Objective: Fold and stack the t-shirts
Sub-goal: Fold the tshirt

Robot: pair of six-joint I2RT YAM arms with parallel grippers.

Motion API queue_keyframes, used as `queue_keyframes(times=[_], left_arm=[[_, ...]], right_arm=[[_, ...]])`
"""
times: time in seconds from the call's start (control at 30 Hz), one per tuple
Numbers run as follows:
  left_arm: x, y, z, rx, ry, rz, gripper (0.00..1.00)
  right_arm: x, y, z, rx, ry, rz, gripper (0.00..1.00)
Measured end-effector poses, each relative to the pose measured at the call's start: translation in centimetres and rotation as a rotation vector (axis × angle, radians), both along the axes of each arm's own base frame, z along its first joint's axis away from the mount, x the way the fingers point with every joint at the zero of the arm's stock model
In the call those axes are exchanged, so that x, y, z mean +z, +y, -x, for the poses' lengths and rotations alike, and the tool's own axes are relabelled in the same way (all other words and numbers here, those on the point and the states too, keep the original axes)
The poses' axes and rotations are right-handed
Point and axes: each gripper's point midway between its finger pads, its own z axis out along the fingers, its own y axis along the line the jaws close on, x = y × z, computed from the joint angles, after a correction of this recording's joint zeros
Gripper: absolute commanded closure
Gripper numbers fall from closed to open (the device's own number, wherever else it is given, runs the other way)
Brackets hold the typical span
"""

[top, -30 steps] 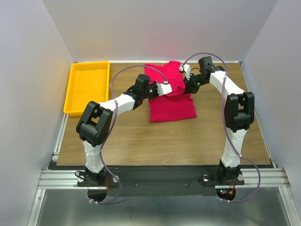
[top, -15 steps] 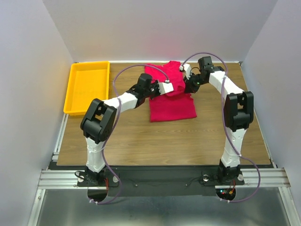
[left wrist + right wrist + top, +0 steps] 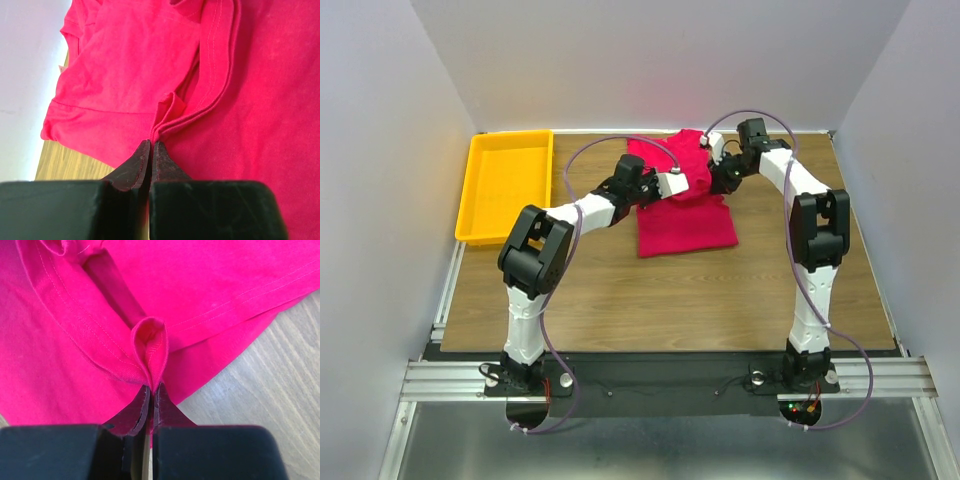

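Two arms meet over the red shirt (image 3: 686, 228), which lies by the table's (image 3: 670, 300) far edge, right of a yellow plastic tray (image 3: 510, 137). The left end effector (image 3: 684, 184) and right end effector (image 3: 716, 188) pinch opposite sides, probably to carry a fold.

Left wrist: jaws shut tight on the soft cloth's stitched edge.

Right wrist: jaws shut tight on a small loop of stitched edge, above woodgrain.

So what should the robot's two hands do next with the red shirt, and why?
Probably move both together, carrying the pinched edge away over the far part and laying it down. The left hand and the right hand are each shut on a stitched hem of the plain crimson-red cloth t-shirt, and the far part is bunched up, so the fold looks unfinished.
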Motion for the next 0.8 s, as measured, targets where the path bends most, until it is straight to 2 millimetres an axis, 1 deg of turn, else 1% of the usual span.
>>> queue_keyframes(times=[0.1,0.17,0.23,0.33,0.43,0.53,0.7,0.77,0.8], left_arm=[[-0.2,0.1,-0.2,0.006,0.003,-0.004,1.0],[0.1,0.1,-0.4,0.009,-0.002,-0.002,1.0],[0.8,-0.1,-0.9,0.012,-0.017,0.007,1.0],[1.3,0.0,-1.3,0.017,-0.028,0.011,1.0],[1.3,-0.1,-1.5,0.018,-0.029,0.013,1.0],[0.6,-0.2,-1.6,0.021,-0.019,0.009,1.0],[-0.7,0.0,-1.6,0.028,0.003,-0.004,1.0],[-1.0,0.0,-1.7,0.033,0.008,-0.008,1.0],[-1.1,0.1,-1.7,0.036,0.01,-0.008,0.93]], right_arm=[[0.2,0.0,-0.4,-0.012,-0.002,-0.003,0.99],[0.4,0.1,-0.8,-0.021,-0.008,-0.007,1.0],[0.5,0.1,-1.2,-0.028,-0.015,-0.009,0.99],[0.4,0.2,-1.6,-0.036,-0.021,-0.012,0.99],[0.0,0.2,-1.7,-0.042,-0.014,-0.014,0.99],[-0.3,0.2,-1.7,-0.046,-0.007,-0.015,0.98],[-0.2,0.2,-1.7,-0.049,-0.005,-0.016,0.94],[-0.3,0.2,-1.7,-0.051,-0.003,-0.017,0.88],[-0.2,0.3,-1.7,-0.053,-0.002,-0.019,0.84]])
